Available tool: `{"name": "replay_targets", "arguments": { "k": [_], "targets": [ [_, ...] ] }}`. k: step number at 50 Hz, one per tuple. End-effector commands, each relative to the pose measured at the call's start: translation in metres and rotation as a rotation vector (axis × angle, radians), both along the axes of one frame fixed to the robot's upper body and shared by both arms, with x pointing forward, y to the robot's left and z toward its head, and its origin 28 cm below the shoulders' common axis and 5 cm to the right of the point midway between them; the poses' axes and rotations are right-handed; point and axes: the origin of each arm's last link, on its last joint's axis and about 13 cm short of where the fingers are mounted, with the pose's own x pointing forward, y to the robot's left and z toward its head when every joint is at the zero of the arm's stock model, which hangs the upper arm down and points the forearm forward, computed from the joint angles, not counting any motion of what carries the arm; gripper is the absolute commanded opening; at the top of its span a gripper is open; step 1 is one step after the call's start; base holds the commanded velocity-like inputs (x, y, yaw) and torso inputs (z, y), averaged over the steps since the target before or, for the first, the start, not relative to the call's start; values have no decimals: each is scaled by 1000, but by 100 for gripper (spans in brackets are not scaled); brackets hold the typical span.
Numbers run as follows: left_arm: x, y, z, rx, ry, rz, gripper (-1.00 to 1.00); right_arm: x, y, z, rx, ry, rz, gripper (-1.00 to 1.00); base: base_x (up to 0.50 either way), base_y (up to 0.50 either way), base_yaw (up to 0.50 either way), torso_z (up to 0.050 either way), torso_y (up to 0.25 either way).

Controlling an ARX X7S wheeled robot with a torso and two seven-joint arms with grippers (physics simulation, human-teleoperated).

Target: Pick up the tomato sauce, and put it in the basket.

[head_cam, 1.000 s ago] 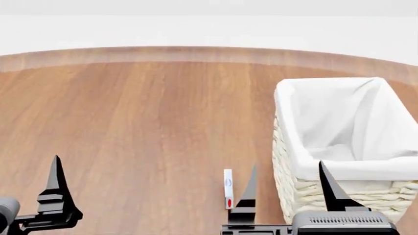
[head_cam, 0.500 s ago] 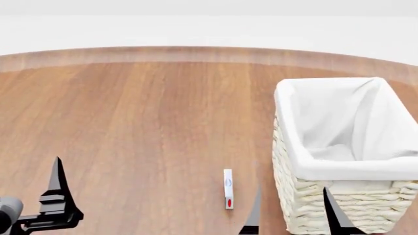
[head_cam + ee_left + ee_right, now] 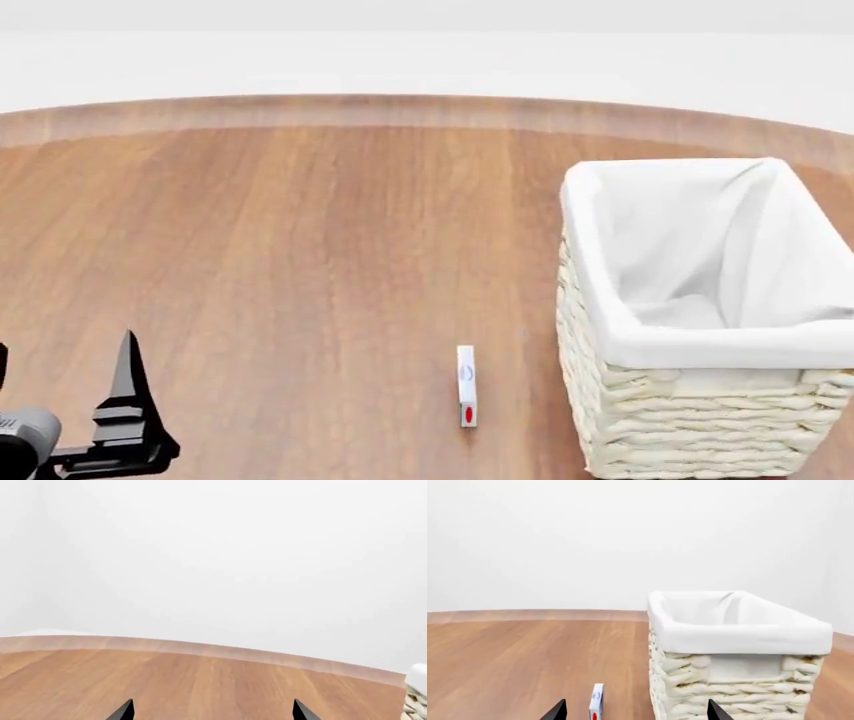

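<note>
The tomato sauce can is not in any view. The basket (image 3: 694,330), cream wicker with a white cloth lining, stands on the wooden table at the right and looks empty; it also shows in the right wrist view (image 3: 734,655). My right gripper (image 3: 636,711) is open and empty, low in front of the basket's left side, and is out of the head view. My left gripper (image 3: 212,711) is open and empty over bare wood; one of its fingers (image 3: 128,390) and the tip of the other show at the head view's lower left.
A small thin white box with blue and red marks (image 3: 466,385) stands upright just left of the basket, between my right fingertips in the right wrist view (image 3: 596,703). The table's curved far edge (image 3: 400,108) meets a white wall.
My right gripper has dropped down out of the head view. My left gripper has sunk slightly and shifted a little right. The basket and the white box have not moved.
</note>
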Motion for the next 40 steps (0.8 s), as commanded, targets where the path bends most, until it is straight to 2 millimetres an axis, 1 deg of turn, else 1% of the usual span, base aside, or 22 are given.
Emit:
{"name": "replay_targets", "arguments": {
  "k": [1,7,8,28,40],
  "targets": [
    [0,-1,-2,-2,4,-7,100,-31,4,-21,0,81,-19,100,0,0,0,0,0],
    [-1,-1,-3,-4,6,-5,100,-42,4,-21,14,91,-27,100,0,0,0,0,0],
    [-2,-1,-8,-15,16,-14,100,-67,7,-46,59,199,-53,100,0,0,0,0,0],
    [-1,-3,-10,-16,20,-19,100,-76,7,-58,68,241,-67,100,0,0,0,0,0],
    [1,-2,-13,-15,27,-16,100,-74,6,-61,66,261,-63,100,0,0,0,0,0]
  ]
}}
